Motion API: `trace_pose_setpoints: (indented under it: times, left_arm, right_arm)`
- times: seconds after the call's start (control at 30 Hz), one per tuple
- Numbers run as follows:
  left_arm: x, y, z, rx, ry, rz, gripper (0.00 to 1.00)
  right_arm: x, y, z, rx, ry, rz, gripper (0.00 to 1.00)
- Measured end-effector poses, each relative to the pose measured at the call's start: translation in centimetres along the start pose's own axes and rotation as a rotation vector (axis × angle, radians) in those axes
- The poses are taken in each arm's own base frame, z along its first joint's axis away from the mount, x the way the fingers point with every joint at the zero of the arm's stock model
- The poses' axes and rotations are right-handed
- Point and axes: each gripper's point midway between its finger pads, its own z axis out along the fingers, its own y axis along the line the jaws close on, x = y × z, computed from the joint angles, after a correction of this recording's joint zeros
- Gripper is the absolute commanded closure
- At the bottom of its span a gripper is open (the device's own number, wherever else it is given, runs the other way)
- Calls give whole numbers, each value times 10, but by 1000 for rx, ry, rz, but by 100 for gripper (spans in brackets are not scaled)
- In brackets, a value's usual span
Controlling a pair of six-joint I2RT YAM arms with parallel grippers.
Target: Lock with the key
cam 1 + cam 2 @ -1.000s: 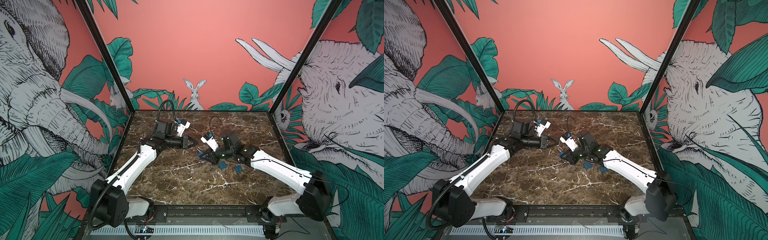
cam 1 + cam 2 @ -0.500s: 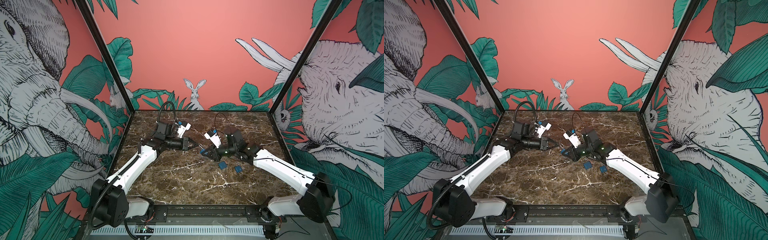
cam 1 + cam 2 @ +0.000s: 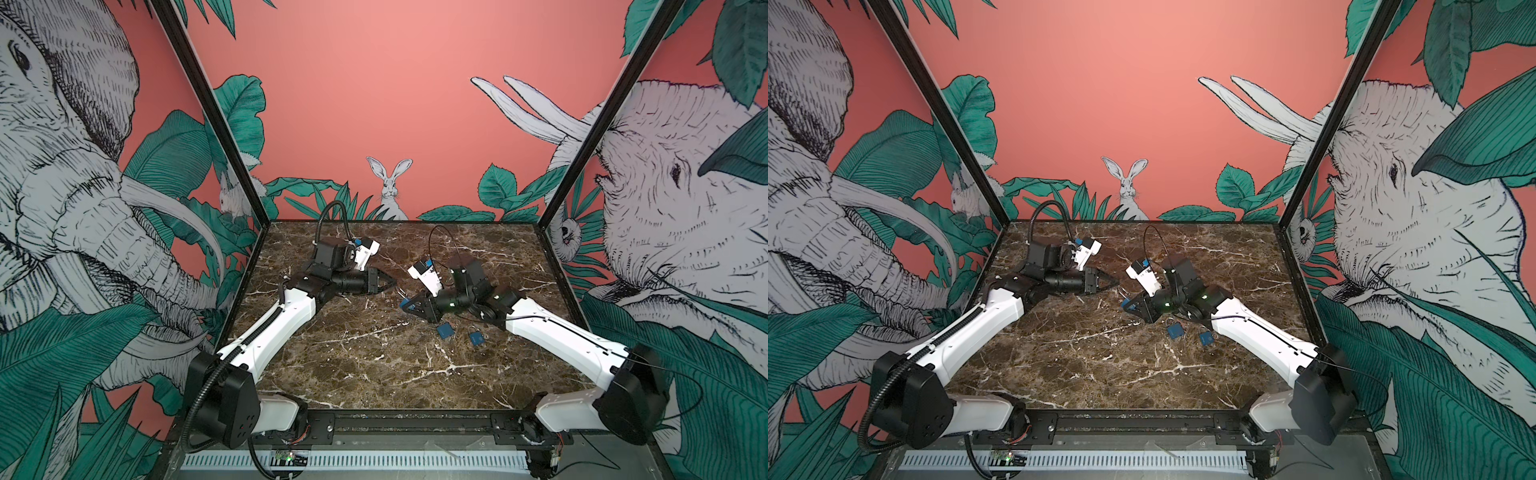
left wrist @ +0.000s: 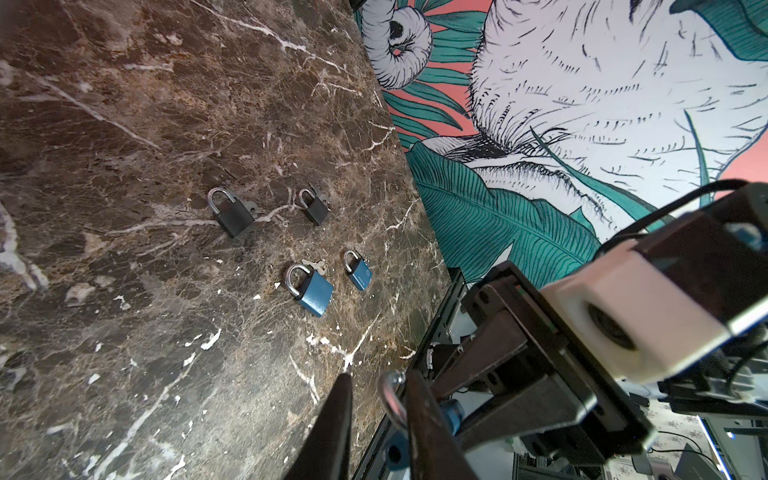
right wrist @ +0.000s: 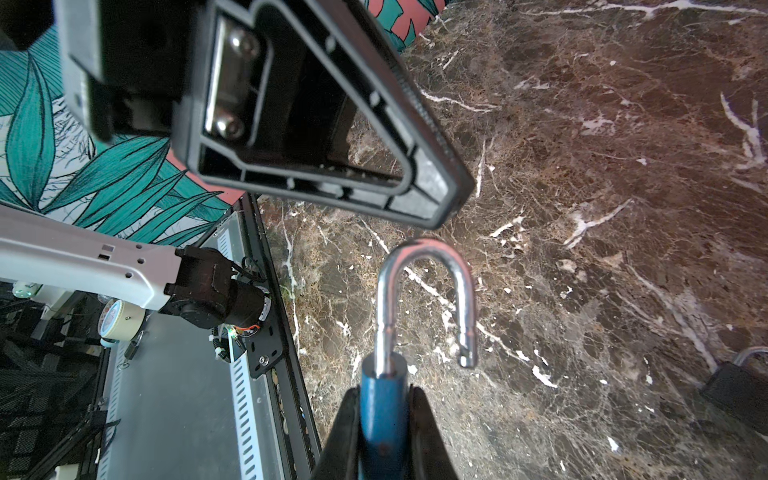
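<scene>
The right tool (image 5: 383, 409) pinches the blue padlock (image 5: 382, 374) over the bench (image 5: 582, 208), its steel shackle (image 5: 424, 257) open. The left tool (image 4: 376, 380), slightly spread, is just beside it; the padlock's lower body is hidden.

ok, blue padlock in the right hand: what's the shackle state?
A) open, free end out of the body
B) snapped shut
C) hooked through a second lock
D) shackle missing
A: in the right wrist view the right hand clamps the blue padlock by its body, and the free end of the shackle hangs clear of that body.
</scene>
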Motion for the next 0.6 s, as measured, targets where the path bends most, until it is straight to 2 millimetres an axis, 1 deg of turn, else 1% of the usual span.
trace_pose_setpoints:
  times: [0.27, 0.5, 0.6]
  left_arm:
    - [5, -17, 6, 53, 32, 30, 74]
    - [13, -14, 6, 47, 61, 36, 74]
    - [14, -14, 6, 47, 63, 46, 74]
  right_arm:
    - [9, -7, 7, 7, 37, 26, 100]
    - [6, -5, 6, 6, 34, 24, 100]
    - [5, -4, 5, 7, 36, 27, 100]
